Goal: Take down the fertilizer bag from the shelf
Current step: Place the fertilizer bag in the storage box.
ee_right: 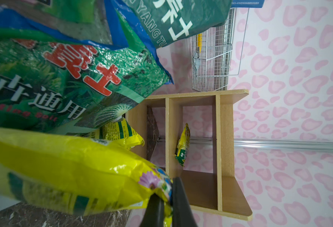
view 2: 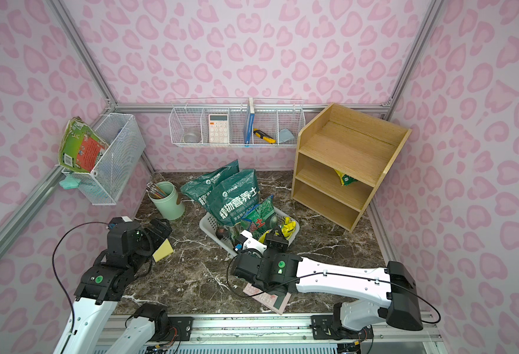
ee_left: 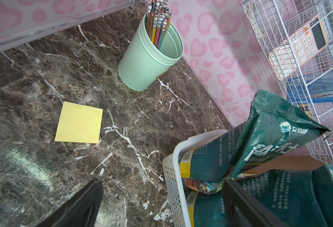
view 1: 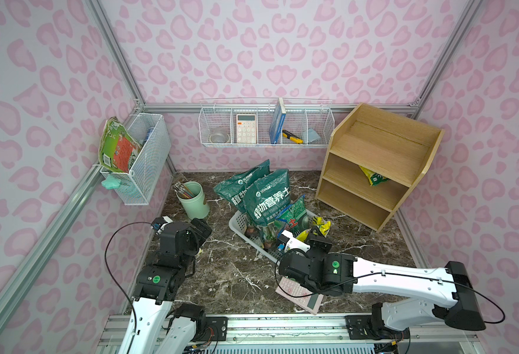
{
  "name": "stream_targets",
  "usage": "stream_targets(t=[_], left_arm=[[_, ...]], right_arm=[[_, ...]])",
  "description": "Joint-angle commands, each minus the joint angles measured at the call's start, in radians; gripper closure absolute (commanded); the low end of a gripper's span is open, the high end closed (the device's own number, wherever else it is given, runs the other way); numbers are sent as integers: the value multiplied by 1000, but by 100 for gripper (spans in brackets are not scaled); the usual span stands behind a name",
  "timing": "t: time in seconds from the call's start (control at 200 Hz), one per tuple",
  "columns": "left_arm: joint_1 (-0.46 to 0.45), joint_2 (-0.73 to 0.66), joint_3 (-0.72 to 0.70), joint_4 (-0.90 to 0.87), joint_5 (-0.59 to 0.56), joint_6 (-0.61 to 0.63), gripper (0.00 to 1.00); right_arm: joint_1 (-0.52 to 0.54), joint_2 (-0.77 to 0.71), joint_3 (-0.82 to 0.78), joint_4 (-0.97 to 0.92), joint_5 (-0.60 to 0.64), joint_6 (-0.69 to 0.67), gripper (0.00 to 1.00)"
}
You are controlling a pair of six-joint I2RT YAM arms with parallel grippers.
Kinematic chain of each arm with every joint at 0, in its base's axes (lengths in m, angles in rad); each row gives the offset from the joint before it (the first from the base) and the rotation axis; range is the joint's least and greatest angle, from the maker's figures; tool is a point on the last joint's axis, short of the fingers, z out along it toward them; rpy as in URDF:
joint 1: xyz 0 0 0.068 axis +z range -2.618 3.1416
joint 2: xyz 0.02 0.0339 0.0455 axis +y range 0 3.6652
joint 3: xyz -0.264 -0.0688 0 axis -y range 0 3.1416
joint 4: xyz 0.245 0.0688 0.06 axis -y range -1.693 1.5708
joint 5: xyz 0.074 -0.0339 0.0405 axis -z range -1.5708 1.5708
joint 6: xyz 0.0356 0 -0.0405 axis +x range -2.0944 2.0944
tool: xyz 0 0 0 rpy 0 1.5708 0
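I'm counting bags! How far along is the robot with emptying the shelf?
Done: one yellow bag lies in the basket. In hand: the right gripper, jaws shut, pinches a second bag there. To do: a third bag sits on the shelf, middle tier.

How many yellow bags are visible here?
3 yellow bags: one on the middle tier of the shelf, one pinched by the right gripper at the white basket, one in that basket. Green bags may hide others.
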Motion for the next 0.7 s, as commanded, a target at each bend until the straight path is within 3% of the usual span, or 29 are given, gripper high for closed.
stream_targets(t=[0.0, 0.33, 0.695], left_arm=[[1, -2, 5, -8, -1, 6, 1], [2, -2, 4, -11, -3, 6, 1], [1, -3, 4, -11, -1, 7, 1]], right_arm=[[-18, -17, -2, 33, 25, -53, 100], [-21, -79, -93, 120, 29, -222, 100], [28, 126, -27, 138, -76, -198, 100]])
